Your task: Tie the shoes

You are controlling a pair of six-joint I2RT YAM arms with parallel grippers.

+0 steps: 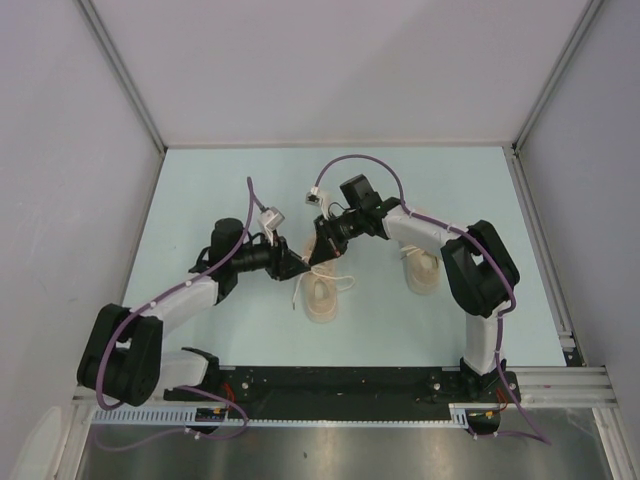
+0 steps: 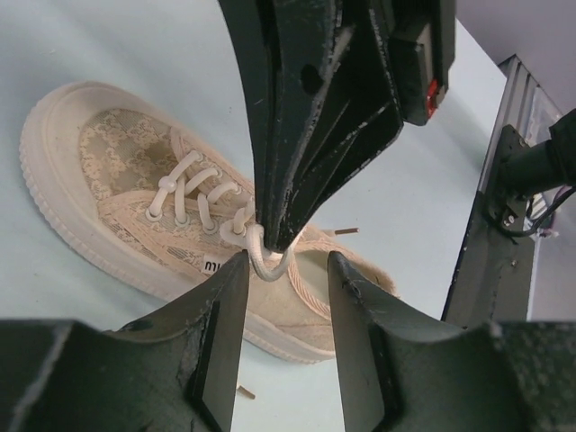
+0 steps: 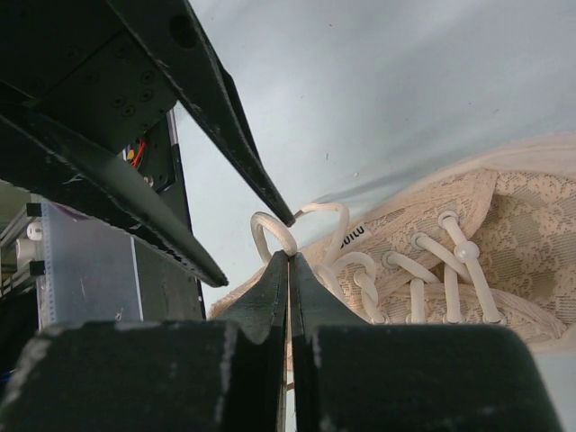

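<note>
A beige shoe (image 1: 322,300) lies in the middle of the table, and the second shoe (image 1: 422,272) lies to its right, partly under the right arm. My right gripper (image 3: 289,256) is shut on a loop of the off-white lace (image 3: 263,227) just above the middle shoe (image 3: 486,225). My left gripper (image 2: 286,263) is open, with its jaws on either side of that lace loop (image 2: 261,264) and the right gripper's tip (image 2: 279,236). The shoe (image 2: 117,171) lies beneath. Both grippers meet over the shoe's tongue in the top view, left gripper (image 1: 298,268) and right gripper (image 1: 322,248).
Grey walls enclose the pale blue table (image 1: 230,180) on three sides. A metal rail (image 1: 545,250) runs along the right edge and a black base bar (image 1: 340,385) along the near edge. Loose lace ends (image 1: 345,283) lie beside the middle shoe.
</note>
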